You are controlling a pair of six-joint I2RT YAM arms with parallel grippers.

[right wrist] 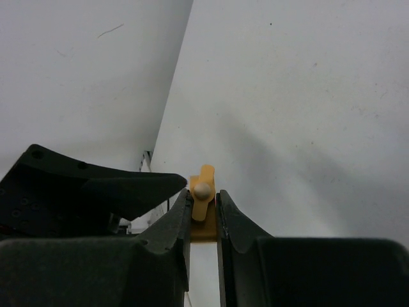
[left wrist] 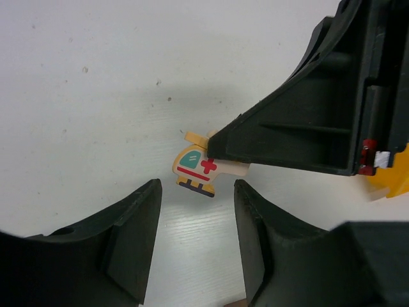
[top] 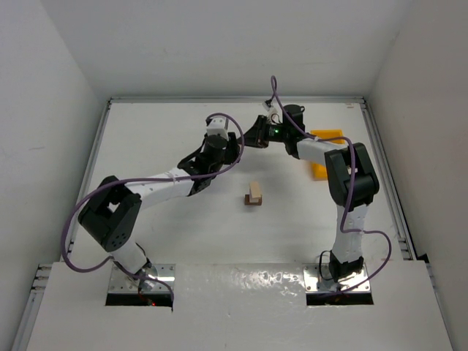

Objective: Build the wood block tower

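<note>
A small stack of wooden blocks, a light tan one on a dark brown one, stands mid-table. My right gripper is shut on a small wooden helicopter piece, yellow with a red cross and a teal window, and holds it well above the table. In the left wrist view the piece sticks out of the right gripper's black finger. My left gripper is open, its jaws facing the piece from close by without touching it. In the top view it sits right beside the right gripper, behind the stack.
A yellow plastic bin lies at the back right, partly hidden under the right arm. White walls enclose the table on the left, back and right. The left gripper's finger shows at the left of the right wrist view.
</note>
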